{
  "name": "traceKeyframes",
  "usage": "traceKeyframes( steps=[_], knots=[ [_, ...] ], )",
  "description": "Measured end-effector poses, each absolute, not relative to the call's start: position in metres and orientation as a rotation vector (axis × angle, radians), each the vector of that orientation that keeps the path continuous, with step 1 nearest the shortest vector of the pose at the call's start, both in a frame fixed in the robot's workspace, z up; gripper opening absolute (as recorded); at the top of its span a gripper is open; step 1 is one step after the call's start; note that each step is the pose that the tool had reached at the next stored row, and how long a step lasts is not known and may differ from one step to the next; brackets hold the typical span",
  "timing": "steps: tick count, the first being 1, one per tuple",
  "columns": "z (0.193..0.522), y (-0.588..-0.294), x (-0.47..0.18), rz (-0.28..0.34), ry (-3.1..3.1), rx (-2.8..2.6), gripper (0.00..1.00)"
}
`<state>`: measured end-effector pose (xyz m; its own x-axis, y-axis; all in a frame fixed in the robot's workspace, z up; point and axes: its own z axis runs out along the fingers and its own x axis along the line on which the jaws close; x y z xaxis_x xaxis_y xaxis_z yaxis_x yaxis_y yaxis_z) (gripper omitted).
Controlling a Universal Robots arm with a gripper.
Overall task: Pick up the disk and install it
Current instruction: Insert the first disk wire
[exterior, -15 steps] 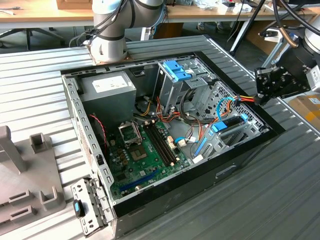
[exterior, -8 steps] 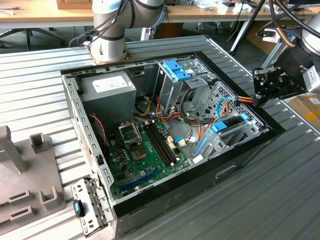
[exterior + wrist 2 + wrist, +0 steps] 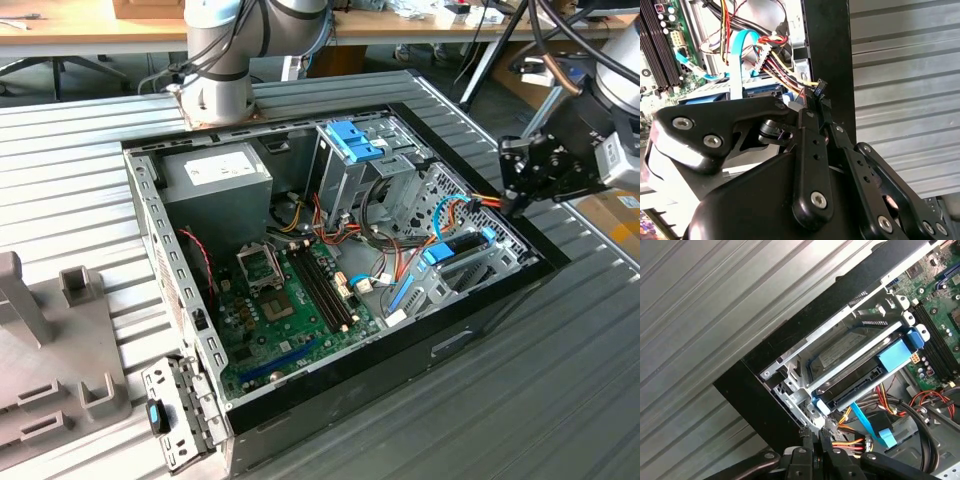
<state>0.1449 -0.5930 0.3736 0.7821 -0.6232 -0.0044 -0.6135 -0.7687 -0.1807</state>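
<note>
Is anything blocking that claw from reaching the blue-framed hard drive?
Some cables lie between the gripper and the disk. A metal cage bar seems to run across the disk, too, and coloured wires sit close beside the gripper.

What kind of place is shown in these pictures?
Probably a robotics lab or workshop: a robot arm is mounted on a ribbed metal table beside an open computer case, and a wooden workbench with loose items stands behind.

Cables (image 3: 852, 442) crowd the gripper (image 3: 814, 434) — case wall (image 3: 755, 395) just beside, open table (image 3: 700, 315) beyond.
</note>
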Motion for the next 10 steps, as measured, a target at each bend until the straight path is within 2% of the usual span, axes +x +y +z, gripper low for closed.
traceKeyframes(
  steps=[10],
  knots=[
    [0.3730,-0.5930,0.1348,-0.094,1.092,-2.762,0.17]
  ],
)
